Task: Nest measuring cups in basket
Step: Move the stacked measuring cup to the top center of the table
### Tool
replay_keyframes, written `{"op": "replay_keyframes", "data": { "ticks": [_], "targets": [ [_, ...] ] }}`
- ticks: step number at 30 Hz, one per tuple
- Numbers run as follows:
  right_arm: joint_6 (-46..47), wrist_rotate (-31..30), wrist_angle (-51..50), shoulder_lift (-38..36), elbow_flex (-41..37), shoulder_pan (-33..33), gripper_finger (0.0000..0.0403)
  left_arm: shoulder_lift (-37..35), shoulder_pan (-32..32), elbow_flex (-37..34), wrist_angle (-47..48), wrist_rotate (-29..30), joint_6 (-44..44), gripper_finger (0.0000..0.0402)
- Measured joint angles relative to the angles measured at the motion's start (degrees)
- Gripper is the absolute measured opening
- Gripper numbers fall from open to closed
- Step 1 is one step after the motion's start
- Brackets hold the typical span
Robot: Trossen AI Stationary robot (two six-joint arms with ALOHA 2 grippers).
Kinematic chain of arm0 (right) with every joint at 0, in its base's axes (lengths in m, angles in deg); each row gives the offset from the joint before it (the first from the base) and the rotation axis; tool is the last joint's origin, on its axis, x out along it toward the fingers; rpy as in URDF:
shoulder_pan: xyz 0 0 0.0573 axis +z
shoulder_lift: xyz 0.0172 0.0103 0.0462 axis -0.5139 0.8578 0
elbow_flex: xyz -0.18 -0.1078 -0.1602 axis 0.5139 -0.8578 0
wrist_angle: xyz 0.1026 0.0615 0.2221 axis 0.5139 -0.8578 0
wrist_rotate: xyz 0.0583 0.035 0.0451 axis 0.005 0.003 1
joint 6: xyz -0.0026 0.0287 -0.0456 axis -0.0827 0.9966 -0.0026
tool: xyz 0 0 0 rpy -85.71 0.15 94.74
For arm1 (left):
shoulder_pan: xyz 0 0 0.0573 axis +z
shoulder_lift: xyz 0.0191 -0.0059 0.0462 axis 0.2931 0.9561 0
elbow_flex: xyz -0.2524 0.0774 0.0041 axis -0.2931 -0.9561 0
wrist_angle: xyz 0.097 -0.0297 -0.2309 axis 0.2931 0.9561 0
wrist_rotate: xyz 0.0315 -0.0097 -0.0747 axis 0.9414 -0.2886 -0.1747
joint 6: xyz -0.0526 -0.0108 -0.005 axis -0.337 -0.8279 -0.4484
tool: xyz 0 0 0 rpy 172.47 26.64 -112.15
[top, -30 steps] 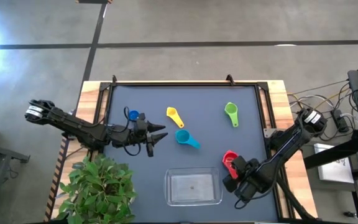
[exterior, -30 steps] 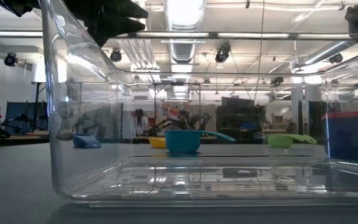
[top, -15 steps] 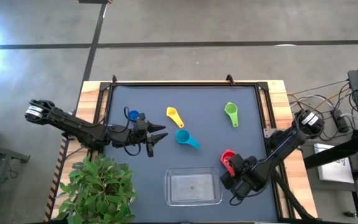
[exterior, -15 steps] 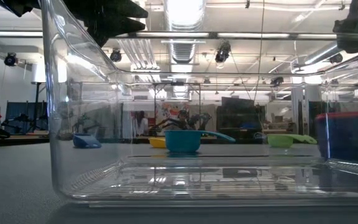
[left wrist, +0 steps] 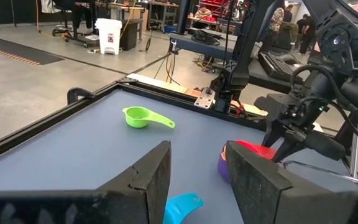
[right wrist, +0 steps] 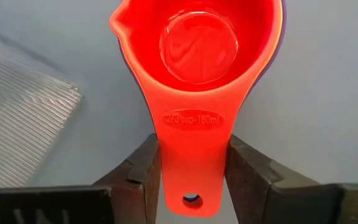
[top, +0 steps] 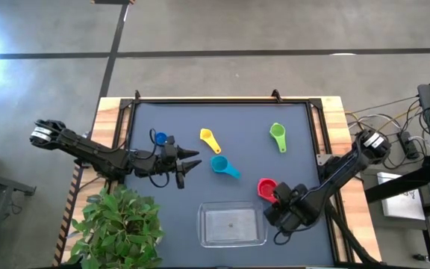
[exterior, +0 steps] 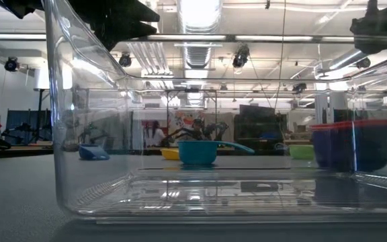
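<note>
Right gripper clamps the red cup by its handle, just beside the basket, at its right corner farthest from the robot.

The right wrist view shows a purple rim under the red cup and its handle text, "2/3 cup-160ml". The high view hides both. Since 1.0 s ago the cup has moved left toward the basket. Left gripper waits with fingers apart between the blue cup and teal cup.
</note>
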Motion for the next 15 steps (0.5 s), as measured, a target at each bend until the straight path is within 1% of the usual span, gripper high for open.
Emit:
{"op": "replay_keyframes", "data": {
  "ticks": [7, 12, 15],
  "targets": [
    [-2.99, -0.31, -0.56, -0.81, 0.0, -2.15, 0.0127, 0.0, 0.0, 0.0, 0.29, -0.01, 0.01, 0.0136],
    [-5.99, -2.49, -2.39, -2.44, 0.0, -4.84, 0.0127, 0.0, 0.0, 0.0, 0.34, -0.02, 0.0, 0.0136],
    [-8.52, -4.83, -2.81, -4.09, 0.0, -7.06, 0.0127, 0.0, 0.0, 0.0, 0.34, -0.02, 0.0, 0.0136]
  ]
}}
